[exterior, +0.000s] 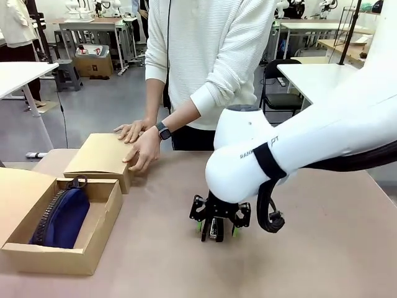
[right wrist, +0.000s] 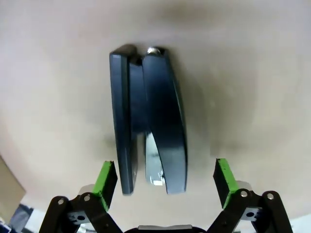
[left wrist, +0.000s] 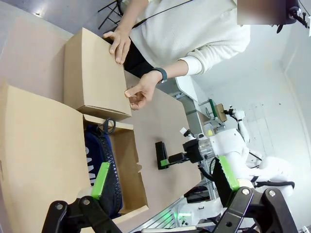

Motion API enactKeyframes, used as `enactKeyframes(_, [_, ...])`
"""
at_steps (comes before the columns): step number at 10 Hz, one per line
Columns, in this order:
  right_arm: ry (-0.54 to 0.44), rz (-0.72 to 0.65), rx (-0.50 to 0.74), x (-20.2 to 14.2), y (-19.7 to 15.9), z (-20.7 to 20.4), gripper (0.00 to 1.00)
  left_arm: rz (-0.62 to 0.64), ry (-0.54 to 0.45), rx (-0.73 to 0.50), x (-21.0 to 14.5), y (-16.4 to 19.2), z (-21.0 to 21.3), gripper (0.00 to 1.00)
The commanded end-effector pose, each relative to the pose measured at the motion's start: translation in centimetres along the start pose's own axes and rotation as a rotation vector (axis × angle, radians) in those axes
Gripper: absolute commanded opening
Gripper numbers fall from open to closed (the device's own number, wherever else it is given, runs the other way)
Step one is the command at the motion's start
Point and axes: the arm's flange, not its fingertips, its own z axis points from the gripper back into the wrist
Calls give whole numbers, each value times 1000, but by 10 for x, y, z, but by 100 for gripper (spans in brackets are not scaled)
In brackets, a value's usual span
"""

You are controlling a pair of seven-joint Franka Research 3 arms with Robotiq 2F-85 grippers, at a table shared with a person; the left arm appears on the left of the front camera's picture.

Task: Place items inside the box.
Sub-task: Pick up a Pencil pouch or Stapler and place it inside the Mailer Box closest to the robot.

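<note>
A black stapler (right wrist: 148, 121) lies on its side on the tan table. My right gripper (right wrist: 165, 177) hangs straight over it, open, with a green pad on each side of the stapler's near end and not touching it. In the front view the right gripper (exterior: 217, 233) is low at the table's middle. The open cardboard box (exterior: 102, 214) at the left holds a navy pouch (exterior: 65, 217) with its zip along one side. My left gripper (left wrist: 164, 177) is open and empty, raised off to the near side of the box (left wrist: 130, 162). From there the stapler (left wrist: 161, 154) is small and far off.
A person stands at the far side with both hands on a second, closed cardboard box (exterior: 99, 155) right behind the open one. The open box's wide flap (exterior: 18, 192) spreads to the left. Bare table lies right of and in front of the stapler.
</note>
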Motion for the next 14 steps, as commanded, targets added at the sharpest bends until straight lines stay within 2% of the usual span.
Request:
enactKeyframes(1, [-82, -54, -15, 7, 21, -13, 100, -20, -17, -24, -1, 0, -1, 100])
enactKeyframes(6, [-98, -69, -5, 7, 19, -18, 100, -20, -17, -24, -1, 0, -1, 100])
enactKeyframes(7, [-107, -61, 7, 7, 18, -16, 46, -20, -17, -24, -1, 0, -1, 100])
enactKeyframes(8, [-114, -63, 6, 5, 16, -15, 40, -20, -17, -24, -1, 0, -1, 100])
enactKeyframes(9, [-112, -62, 32, 6, 15, -14, 0, -20, -17, -24, -1, 0, -1, 100])
enactKeyframes(11, [-123, -59, 34, 4, 15, -13, 0, -20, -17, -24, -1, 0, -1, 100])
enactKeyframes(12, [-118, -58, 37, 4, 14, -14, 14, -20, -17, -24, -1, 0, -1, 100])
enactKeyframes(13, [-115, -59, 40, 5, 13, -12, 4, -20, -17, -24, -1, 0, -1, 100])
enactKeyframes(14, [-114, -60, 40, 5, 12, -12, 0, -20, -17, -24, -1, 0, -1, 100])
